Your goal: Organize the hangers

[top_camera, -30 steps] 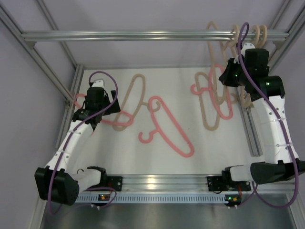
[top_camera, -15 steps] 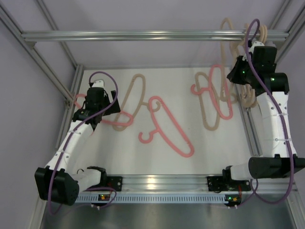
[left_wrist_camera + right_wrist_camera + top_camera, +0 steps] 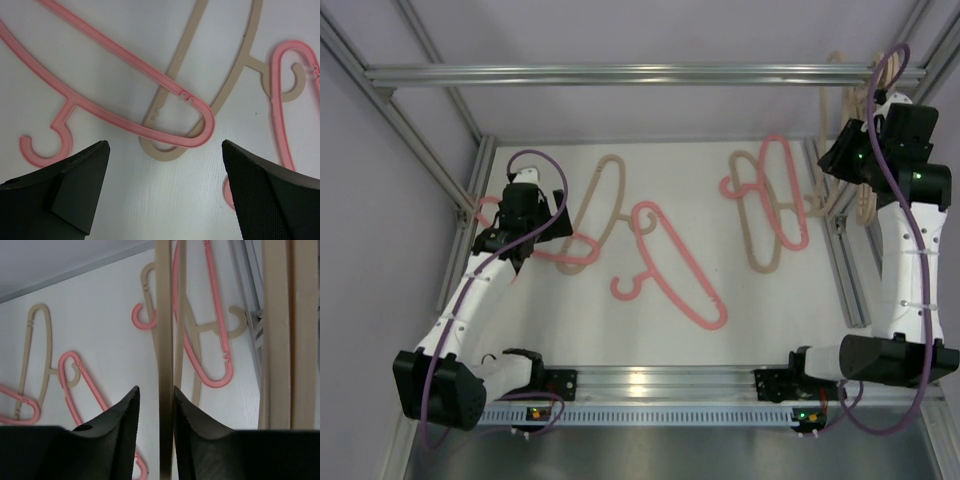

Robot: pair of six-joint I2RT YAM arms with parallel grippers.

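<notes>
Hangers (image 3: 712, 320): five loose on white table (image 3: 550, 330), more hooked on overhead rail (image 3: 620, 74) at its 2 o'clock end. Left pink hanger (image 3: 565, 258) at table's 9 o'clock, its rounded end crossing over bottom loop of left beige hanger (image 3: 608, 160), which runs up toward 11 o'clock. Centre pink hanger lies diagonal mid-table, hook pointing to 8 o'clock, overlapping left beige hanger's hook. At 2 o'clock right pink hanger (image 3: 796, 243) overlaps right beige hanger (image 3: 763, 266). Hung beige hangers (image 3: 865, 75) bunched together on rail at far right; exact count cannot be told. Left gripper (image 3: 165, 165) fingers spread wide, nothing between them, placed over the spot where left pink and left beige cross. Right gripper (image 3: 156, 392) raised near the rail at 2 o'clock, fingers opening around a straight bar of beige hanger (image 3: 165, 330), which runs vertically through right wrist view. Another beige bar sits just beside it at 3 o'clock of that view.
</notes>
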